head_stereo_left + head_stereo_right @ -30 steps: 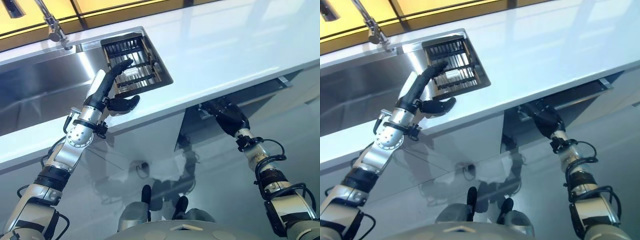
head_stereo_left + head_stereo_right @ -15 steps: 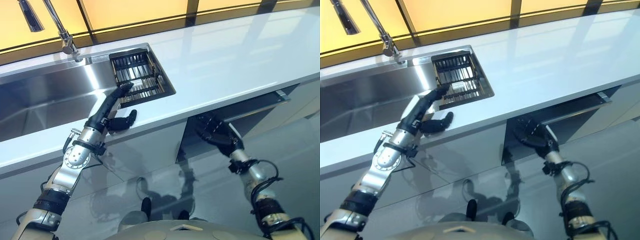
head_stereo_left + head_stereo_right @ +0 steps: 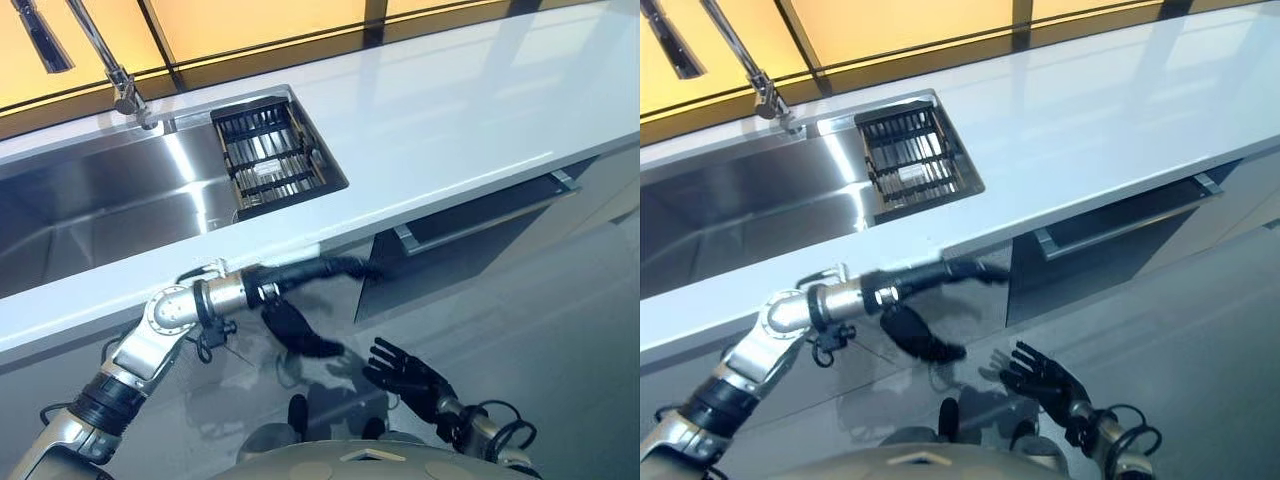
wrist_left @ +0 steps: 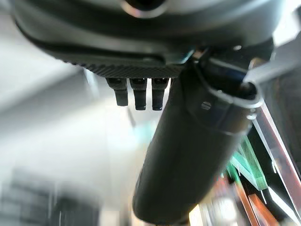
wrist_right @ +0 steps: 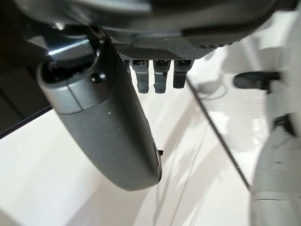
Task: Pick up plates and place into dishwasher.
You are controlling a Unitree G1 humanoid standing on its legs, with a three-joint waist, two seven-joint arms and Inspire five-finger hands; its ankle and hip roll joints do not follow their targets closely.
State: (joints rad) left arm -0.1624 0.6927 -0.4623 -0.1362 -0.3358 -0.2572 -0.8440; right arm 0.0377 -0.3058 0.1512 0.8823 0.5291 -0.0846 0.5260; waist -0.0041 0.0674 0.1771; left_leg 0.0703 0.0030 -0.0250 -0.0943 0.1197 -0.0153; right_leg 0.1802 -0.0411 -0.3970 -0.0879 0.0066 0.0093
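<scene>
A black dish rack (image 3: 266, 150) sits in the right end of the steel sink (image 3: 90, 200); I cannot make out a plate in it. Under the white counter (image 3: 450, 110) a dark appliance front shows behind a bar handle (image 3: 490, 203). My left hand (image 3: 300, 278) reaches rightward just below the counter's front edge, open and holding nothing, its thumb (image 4: 188, 155) hanging down. Its fingertips end close to the left side of the dark front. Lower down, my right hand (image 3: 408, 374) hovers before the glossy cabinet front, open with spread fingers (image 5: 157, 75) and empty.
A tall tap (image 3: 110, 65) rises at the back of the sink. Grey glossy cabinet fronts (image 3: 560, 300) run below the counter. A yellow wall panel (image 3: 250, 20) lies behind the counter.
My left hand has come off the counter edge by the rack and dropped below it, reaching right. My right hand has pulled away from the bar handle and sunk lower. The view shifted slightly.
</scene>
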